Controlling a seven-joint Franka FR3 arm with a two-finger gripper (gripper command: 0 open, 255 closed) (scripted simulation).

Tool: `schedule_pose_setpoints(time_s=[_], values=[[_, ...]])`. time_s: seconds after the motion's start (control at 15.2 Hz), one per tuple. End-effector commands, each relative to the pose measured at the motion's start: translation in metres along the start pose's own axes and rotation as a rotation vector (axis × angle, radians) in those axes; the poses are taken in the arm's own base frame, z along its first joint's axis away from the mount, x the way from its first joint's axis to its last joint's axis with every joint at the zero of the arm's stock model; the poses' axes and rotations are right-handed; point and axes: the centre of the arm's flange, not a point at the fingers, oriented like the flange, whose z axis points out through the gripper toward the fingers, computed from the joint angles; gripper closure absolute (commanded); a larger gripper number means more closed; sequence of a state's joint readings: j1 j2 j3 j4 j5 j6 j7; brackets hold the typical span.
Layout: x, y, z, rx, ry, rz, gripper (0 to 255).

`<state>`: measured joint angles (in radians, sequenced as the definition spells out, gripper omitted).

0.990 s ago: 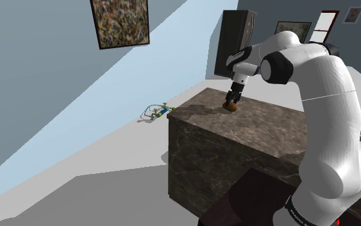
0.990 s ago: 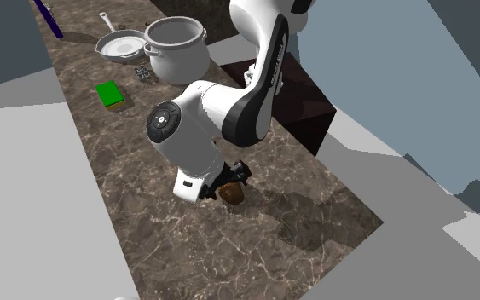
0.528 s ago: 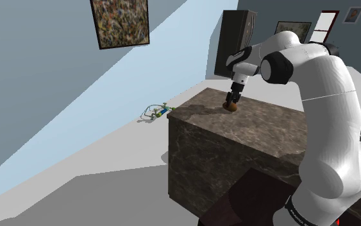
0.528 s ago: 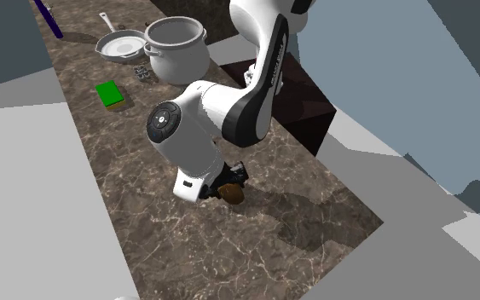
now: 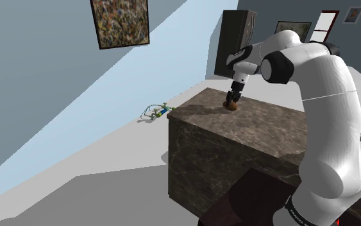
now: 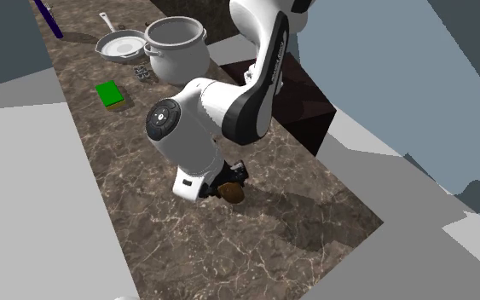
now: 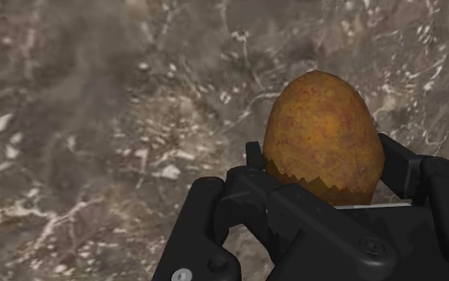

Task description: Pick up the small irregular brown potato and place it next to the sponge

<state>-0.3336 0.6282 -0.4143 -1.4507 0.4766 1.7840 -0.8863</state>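
The small brown potato (image 7: 324, 136) sits between my black fingers, which clasp it from both sides just above the dark marble countertop (image 6: 272, 230). My gripper (image 6: 228, 183) is shut on the potato (image 6: 233, 193), near the counter's end in the second exterior view. In the shoulder view, the gripper (image 5: 232, 101) points down at the potato (image 5: 233, 107) by the counter's far corner. The green sponge (image 6: 109, 94) lies well away along the counter, toward the pot.
A grey pot (image 6: 176, 47), a pan (image 6: 120, 44) and a small metal object (image 6: 144, 72) stand beyond the sponge. A purple item (image 6: 52, 19) lies at the far end. The counter edge drops to the floor close to the gripper.
The fingers have closed onto the potato since a second ago. The arm and the potato have hardly moved.
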Motion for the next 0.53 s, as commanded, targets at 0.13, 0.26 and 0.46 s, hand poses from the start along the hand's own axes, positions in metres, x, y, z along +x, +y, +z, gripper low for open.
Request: schedule_pose_setpoints(time_s=[0.13, 0.26, 0.46], values=[[0.0, -0.006, -0.019, 0.0, 0.0, 0.0, 255], [0.0, -0.009, -0.029, 0.0, 0.0, 0.0, 255], [-0.001, -0.014, -0.044, 0.0, 0.0, 0.0, 255]])
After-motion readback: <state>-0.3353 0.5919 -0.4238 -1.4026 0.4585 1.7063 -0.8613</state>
